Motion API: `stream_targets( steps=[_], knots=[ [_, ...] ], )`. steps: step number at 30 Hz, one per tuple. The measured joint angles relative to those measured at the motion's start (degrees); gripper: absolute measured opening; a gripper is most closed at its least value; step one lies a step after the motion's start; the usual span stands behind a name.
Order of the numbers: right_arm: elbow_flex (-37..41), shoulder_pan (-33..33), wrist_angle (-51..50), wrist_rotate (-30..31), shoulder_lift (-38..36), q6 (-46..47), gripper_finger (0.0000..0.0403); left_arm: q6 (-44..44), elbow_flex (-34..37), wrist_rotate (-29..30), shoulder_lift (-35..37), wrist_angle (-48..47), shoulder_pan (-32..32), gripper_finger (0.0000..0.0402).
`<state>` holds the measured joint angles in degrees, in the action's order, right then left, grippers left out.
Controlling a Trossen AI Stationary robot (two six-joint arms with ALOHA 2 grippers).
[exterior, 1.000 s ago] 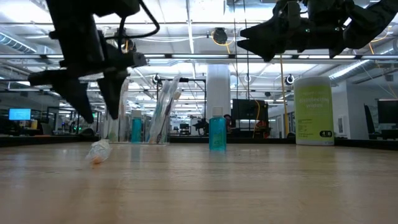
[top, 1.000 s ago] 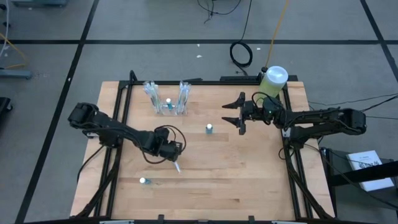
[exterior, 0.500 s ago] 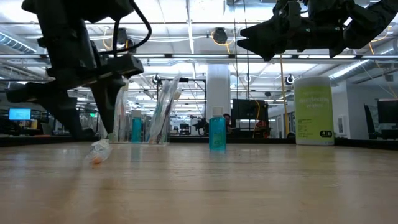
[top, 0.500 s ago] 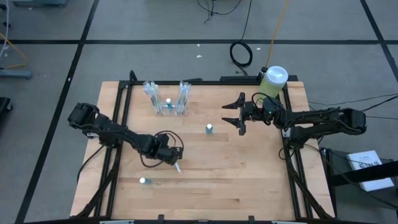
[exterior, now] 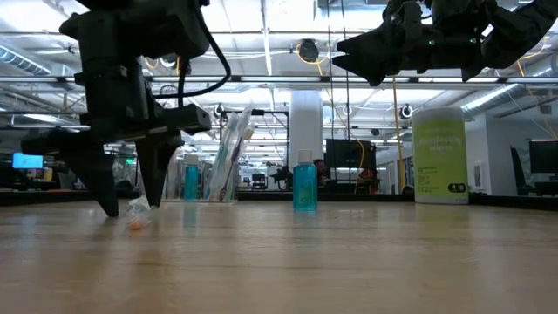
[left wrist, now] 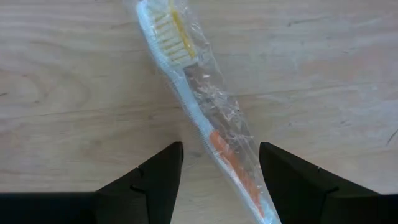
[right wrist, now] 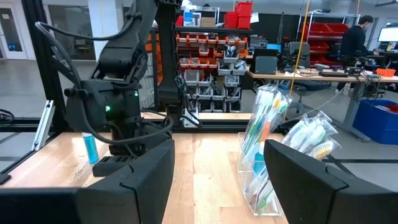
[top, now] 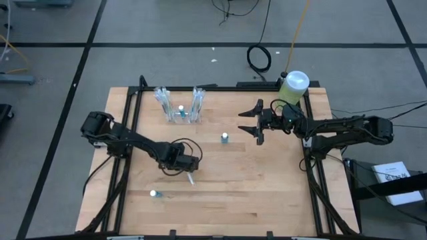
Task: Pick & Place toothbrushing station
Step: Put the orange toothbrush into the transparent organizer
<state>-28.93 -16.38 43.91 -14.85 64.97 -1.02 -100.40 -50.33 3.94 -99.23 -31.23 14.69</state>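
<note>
The toothbrushing station (top: 180,107), a clear holder with wrapped toothbrushes and a small blue bottle in it, stands at the table's far left; it also shows in the low view (exterior: 222,161) and the right wrist view (right wrist: 264,149). A wrapped toothbrush (left wrist: 199,106) with an orange-and-white handle lies flat on the table (top: 190,178). My left gripper (left wrist: 221,147) is open, pointing down, with its fingers at table height on either side of the toothbrush's handle (exterior: 131,205); no touch shows. My right gripper (top: 248,122) is open and empty, high above the table's far right part.
A small blue bottle (top: 225,138) stands mid-table, and another (top: 153,194) lies near the front left. A large green bottle with a white cap (top: 293,83) stands at the far right corner. Bare wood (top: 267,193) lies toward the near right.
My left gripper has gone down over the wrapped toothbrush until its open fingers stand at table height on either side of it. The toothbrush has stayed where it was.
</note>
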Motion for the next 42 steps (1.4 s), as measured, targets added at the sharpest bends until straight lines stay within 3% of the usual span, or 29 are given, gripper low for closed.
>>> stream_targets(
  steps=[5, 15, 20, 24, 27, 30, 35, 42],
  knots=[
    [0.0, 0.0, -0.01, 0.0, 0.0, -0.17, 0.0242, 0.63, 0.31, 0.16, 0.87, -0.43, 0.1, 0.0192],
    [0.0, 0.0, -0.13, 0.0, 0.0, -0.28, 0.0242, 5.19, 0.5, 1.89, 1.72, -2.11, 0.45, 0.0016],
    [0.0, 0.0, -0.21, 0.0, 0.0, -0.28, 0.0242, 9.78, 0.62, 6.19, 3.86, -1.67, 1.32, 0.0017],
    [0.0, 0.0, -0.23, 0.0, 0.0, -0.28, 0.0242, 13.55, 0.65, 17.67, 7.63, 0.04, 2.18, 0.0006],
    [0.0, 0.0, -0.23, 0.0, -0.01, -0.28, 0.0242, 20.38, 0.57, 21.3, 10.55, 2.98, 3.34, 0.001],
    [0.0, 0.0, -0.41, 0.0, 0.0, -0.28, 0.0242, 22.89, 0.51, 19.7, 12.9, 3.72, 3.8, 0.0006],
    [0.0, -0.01, -0.43, 0.0, 0.0, -0.59, 0.0242, 19.08, 0.56, 7.63, 11.83, -2.48, 3.88, 0.0008],
    [0.0, -0.01, -0.42, 0.0, -0.01, -0.72, 0.0242, 18.38, 0.57, 2.78, 7.19, -4.23, 3.16, 0.0016]
  ],
)
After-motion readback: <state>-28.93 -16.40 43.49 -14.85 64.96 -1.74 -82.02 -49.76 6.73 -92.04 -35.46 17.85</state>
